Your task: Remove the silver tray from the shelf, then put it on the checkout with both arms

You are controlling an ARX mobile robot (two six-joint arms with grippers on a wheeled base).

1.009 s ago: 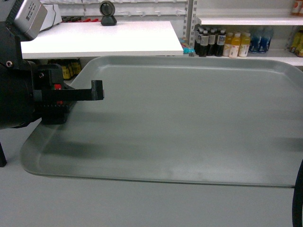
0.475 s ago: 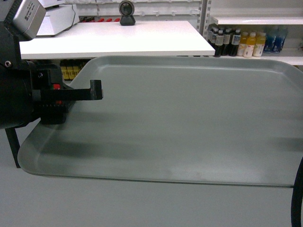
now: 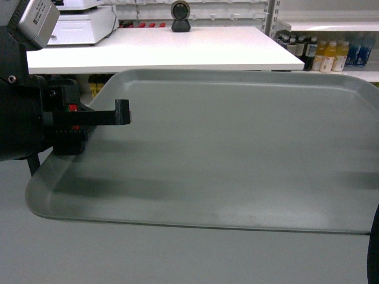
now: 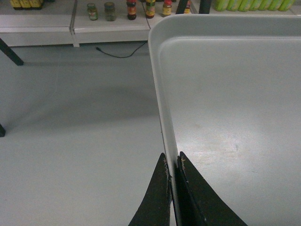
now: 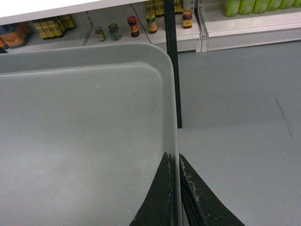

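The silver tray (image 3: 237,148) is held off the ground and fills most of the head view, its bottom bare. My left gripper (image 3: 121,115) is shut on its left rim, one finger lying over the rim. The left wrist view shows that gripper (image 4: 172,160) pinching the tray (image 4: 235,94) edge above the grey floor. In the right wrist view my right gripper (image 5: 173,160) is shut on the tray's (image 5: 84,132) opposite rim; it lies outside the head view. The white checkout (image 3: 177,50) stands just behind the tray's far edge. The shelf the tray came from is out of view.
A black scanner (image 3: 180,16) and a white register (image 3: 83,23) stand at the back of the checkout. Bottle-stocked shelves (image 3: 325,53) are at the far right. A black table leg (image 5: 172,70) stands close by the tray's corner; low shelves with jars (image 4: 108,12) line the floor.
The checkout, scanner and bottle shelves have slid to the right in the head view and the register has come into sight. The tray and both grips look the same.
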